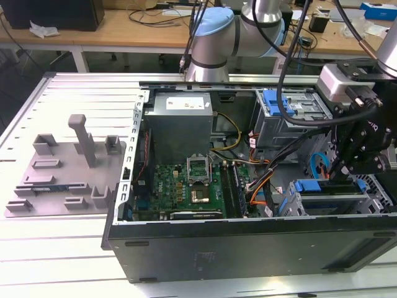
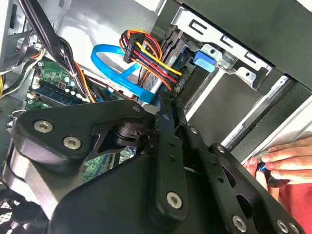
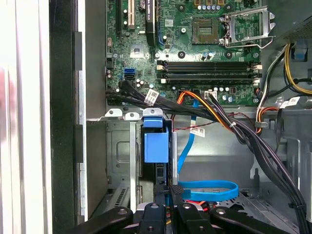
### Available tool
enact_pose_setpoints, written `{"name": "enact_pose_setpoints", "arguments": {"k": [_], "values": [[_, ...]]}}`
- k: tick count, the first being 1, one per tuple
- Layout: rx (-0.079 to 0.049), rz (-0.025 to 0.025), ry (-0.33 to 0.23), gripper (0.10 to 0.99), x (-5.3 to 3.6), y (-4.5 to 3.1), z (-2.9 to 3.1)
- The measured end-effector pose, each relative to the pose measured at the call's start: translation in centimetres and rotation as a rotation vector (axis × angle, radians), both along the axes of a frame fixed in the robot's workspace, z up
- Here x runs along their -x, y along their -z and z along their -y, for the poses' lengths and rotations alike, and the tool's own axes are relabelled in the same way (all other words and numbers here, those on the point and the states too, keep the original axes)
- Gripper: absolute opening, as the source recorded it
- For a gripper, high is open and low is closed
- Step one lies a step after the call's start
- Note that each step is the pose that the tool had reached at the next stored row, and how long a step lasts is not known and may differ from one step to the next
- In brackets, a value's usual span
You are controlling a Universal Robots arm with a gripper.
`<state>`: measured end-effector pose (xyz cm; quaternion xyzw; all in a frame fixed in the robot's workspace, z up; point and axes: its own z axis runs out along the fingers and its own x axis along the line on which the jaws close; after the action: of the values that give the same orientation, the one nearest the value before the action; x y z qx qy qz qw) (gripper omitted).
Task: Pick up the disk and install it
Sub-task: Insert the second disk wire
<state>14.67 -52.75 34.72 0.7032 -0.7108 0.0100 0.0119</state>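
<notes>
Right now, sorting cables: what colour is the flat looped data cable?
Bright blue flat cable, clearest in the first wrist view.

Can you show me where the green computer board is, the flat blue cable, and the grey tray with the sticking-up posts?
green motherboard (image 3: 204, 53), first wrist view, on the bare green area near the processor socket.
flat blue cable (image 3: 209, 187), first wrist view, on its looped lower stretch.
grey tray (image 1: 37, 186), exterior view, on its flat base.

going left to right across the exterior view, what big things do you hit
grey plastic tray with upright posts → silver power supply box → green motherboard → blue-handled drive cage → gripper
</notes>
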Motion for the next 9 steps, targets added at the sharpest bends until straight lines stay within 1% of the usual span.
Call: {"name": "enact_pose_setpoints", "arguments": {"k": [9], "values": [[0.000,0.0024,-0.019,0.161,0.00,0.19,0.00]]}}
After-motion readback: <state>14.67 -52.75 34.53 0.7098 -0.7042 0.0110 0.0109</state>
